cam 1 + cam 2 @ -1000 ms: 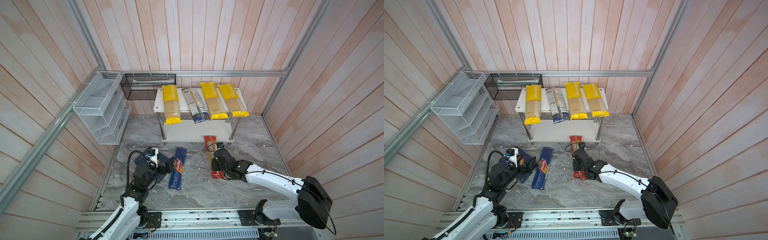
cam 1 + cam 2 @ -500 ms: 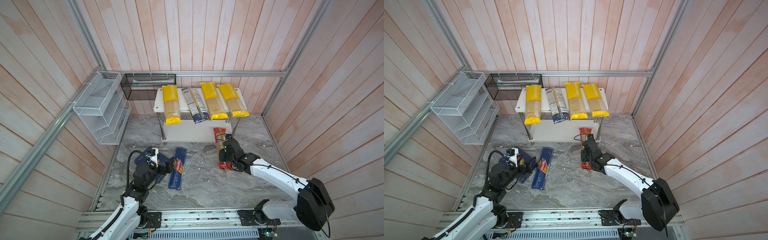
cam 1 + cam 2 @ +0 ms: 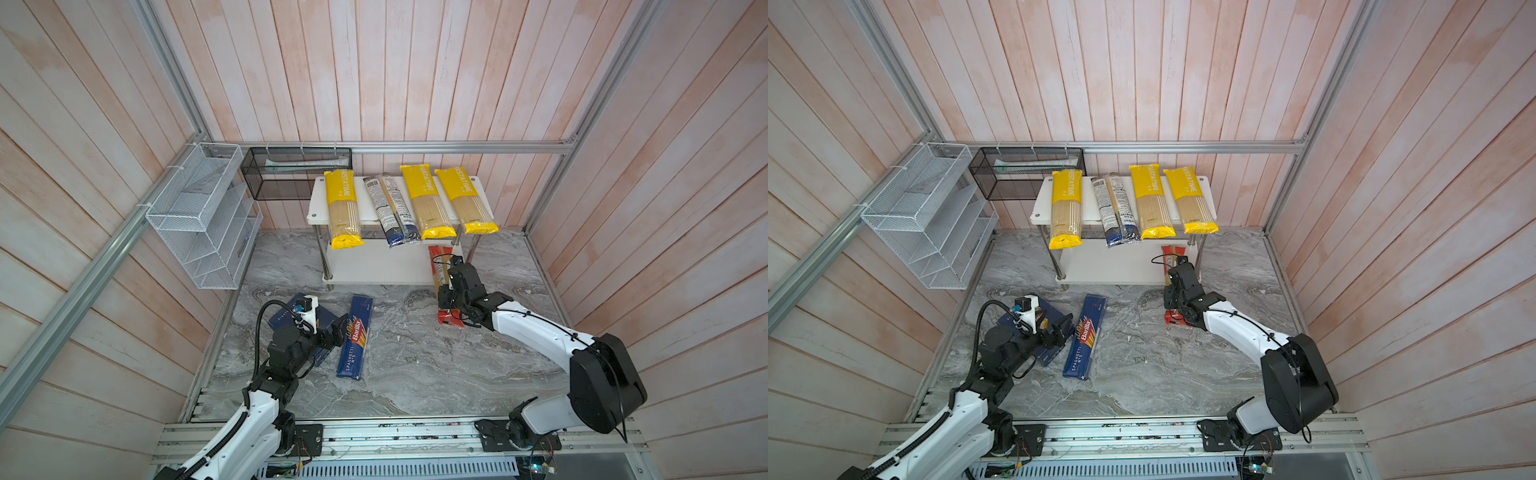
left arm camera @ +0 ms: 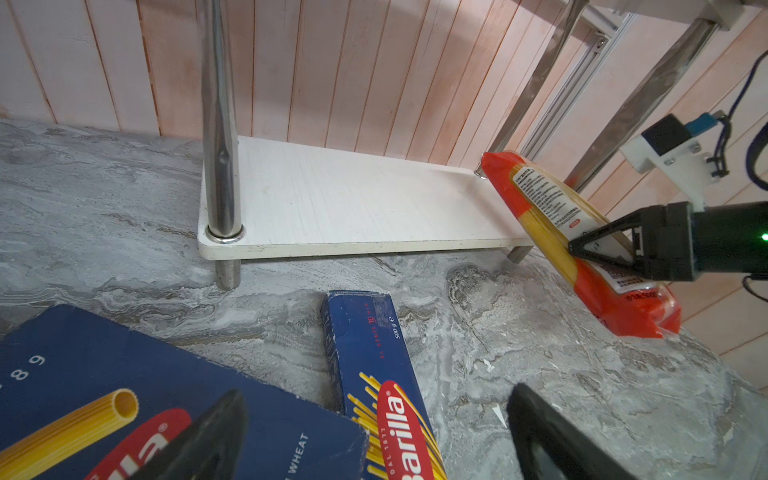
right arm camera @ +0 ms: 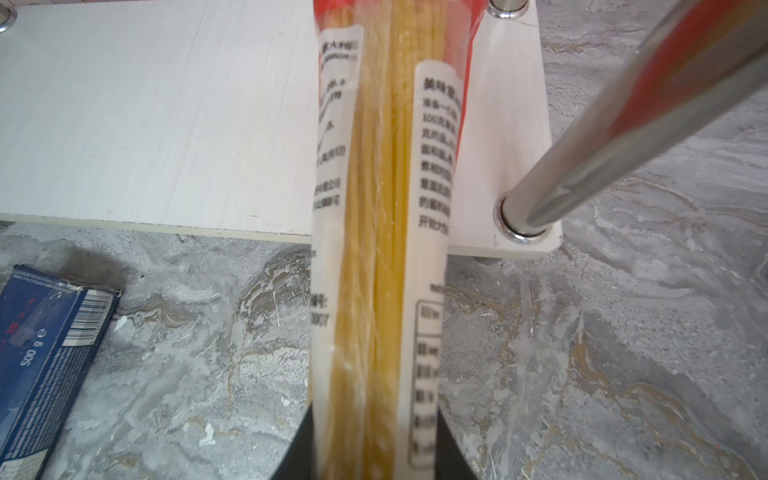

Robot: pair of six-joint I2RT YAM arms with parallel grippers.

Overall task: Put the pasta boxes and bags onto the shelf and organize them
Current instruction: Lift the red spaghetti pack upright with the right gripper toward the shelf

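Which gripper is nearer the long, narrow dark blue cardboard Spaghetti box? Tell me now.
Left. The left gripper is open at the Spaghetti box, by its Barilla logo; the right gripper is away to its right, shut on the red-ended spaghetti bag.

Grey marble worktop [image 3: 415,365]: wide Barilla box [image 3: 283,315] and narrow spaghetti box [image 3: 355,336] lie flat, just beside each other, front-left of the shelf [image 3: 322,249]. Top board [image 3: 365,203]: three yellow bags [image 3: 428,203], one clear bag [image 3: 390,208], ends overhanging the front. Lower board [image 3: 374,266]: red-ended bag [image 3: 436,257] tilted over its right end, contact unclear.
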